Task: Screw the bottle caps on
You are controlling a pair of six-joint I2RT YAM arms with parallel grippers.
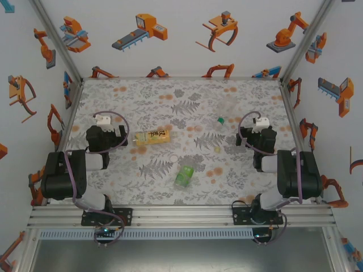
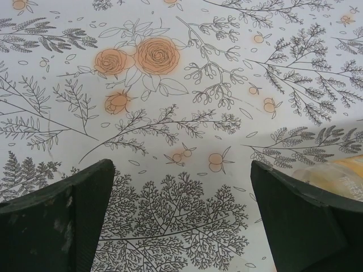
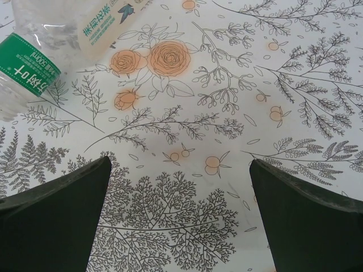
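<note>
Table (image 1: 142, 96) under a floral cloth, viewed from above and from each wrist. Left gripper (image 2: 181, 170): jaws spread wide, holding nothing, only patterned cloth between them. Just outside its right-hand jaw, lying on its side, the amber-yellow bottle (image 2: 343, 175). Right gripper (image 3: 180, 164): jaws likewise wide apart, gripping nothing. Ahead of and beyond its left-hand jaw, the clear bottle (image 3: 34, 62) with a green and white band, lying down, apart from the finger. By that bottle's end, its green label band; cannot tell whether a cap is screwed on. Between the two grippers, nearer the arm bases, the translucent green bottle (image 1: 184, 176) on its side. Left of the right jaws, a small pale cap (image 1: 217, 149) on the cloth
</note>
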